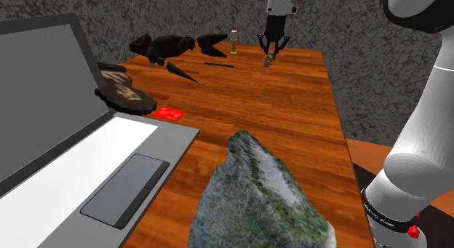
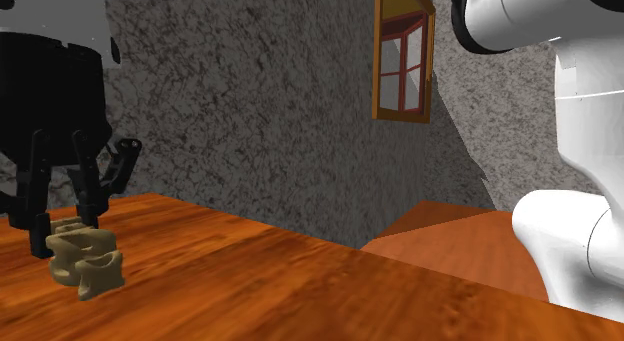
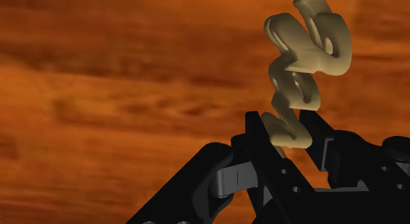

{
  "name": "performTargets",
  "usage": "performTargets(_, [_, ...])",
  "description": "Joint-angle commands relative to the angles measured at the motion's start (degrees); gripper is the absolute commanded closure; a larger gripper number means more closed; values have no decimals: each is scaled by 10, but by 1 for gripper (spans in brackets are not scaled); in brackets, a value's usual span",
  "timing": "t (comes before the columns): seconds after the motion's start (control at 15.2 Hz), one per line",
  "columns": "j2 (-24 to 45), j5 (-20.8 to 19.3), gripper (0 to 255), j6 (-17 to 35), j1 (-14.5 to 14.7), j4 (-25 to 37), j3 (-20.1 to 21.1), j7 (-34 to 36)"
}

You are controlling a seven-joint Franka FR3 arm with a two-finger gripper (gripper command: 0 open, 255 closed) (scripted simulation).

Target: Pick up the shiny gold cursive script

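Wrist view: the end effector is seen clamped on one end of the pale gold cursive script — both black fingers are pressed against it, and the rest of the script extends beyond the fingertips over the wooden surface. In the shoulder view, end effector and script are located at the far end of the surface, well apart from the open laptop and the mossy rock. Contact between script and surface cannot be determined.
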Motion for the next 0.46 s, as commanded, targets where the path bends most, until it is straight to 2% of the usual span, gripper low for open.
performTargets(0.0, [2,0,255,-17,0,18,0,1])
performTargets(0.4, [7,0,255,-51,-1,58,0,2])
